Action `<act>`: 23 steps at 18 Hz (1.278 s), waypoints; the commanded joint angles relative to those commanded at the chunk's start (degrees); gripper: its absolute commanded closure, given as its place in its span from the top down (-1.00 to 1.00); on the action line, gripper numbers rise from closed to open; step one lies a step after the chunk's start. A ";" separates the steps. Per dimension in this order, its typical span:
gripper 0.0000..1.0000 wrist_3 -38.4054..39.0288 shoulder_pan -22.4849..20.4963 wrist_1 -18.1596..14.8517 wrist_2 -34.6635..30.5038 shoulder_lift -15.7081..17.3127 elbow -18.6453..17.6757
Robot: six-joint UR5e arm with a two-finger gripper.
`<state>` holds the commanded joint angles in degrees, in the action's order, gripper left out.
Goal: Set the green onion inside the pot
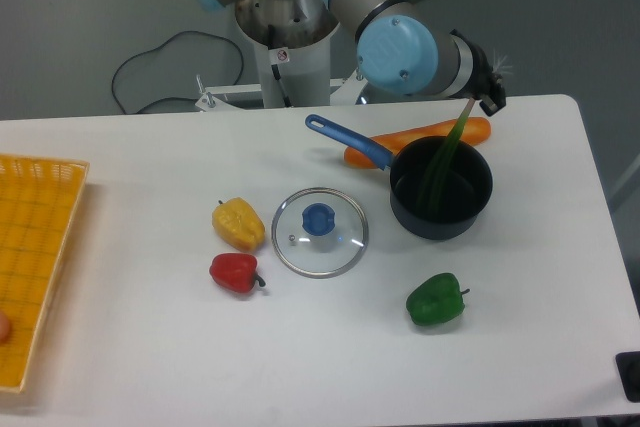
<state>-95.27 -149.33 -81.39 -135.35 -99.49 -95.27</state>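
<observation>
The green onion (441, 165) hangs steeply, its dark green leaves reaching down into the pot (441, 190) and its pale upper end pinched by my gripper (486, 90) above the pot's far right rim. The gripper is shut on that upper end. The pot is a dark round saucepan with a blue handle (349, 141) pointing back left. The leaf tips are hard to make out against the pot's dark inside.
An orange carrot (425, 134) lies just behind the pot. A glass lid (320, 231) with a blue knob sits left of it. A yellow pepper (239, 223), a red pepper (234, 272) and a green pepper (436, 299) lie in front. A yellow basket (32, 257) is at far left.
</observation>
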 joint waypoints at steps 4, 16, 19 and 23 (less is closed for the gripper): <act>0.05 0.00 0.09 0.00 0.00 0.09 -0.18; 1.00 0.00 0.18 -0.18 0.09 -0.26 0.26; 1.00 0.00 0.79 -0.26 1.57 -0.26 0.35; 1.00 1.49 0.97 3.58 12.98 -0.97 1.93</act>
<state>-93.79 -148.36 -77.80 -122.38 -100.46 -93.34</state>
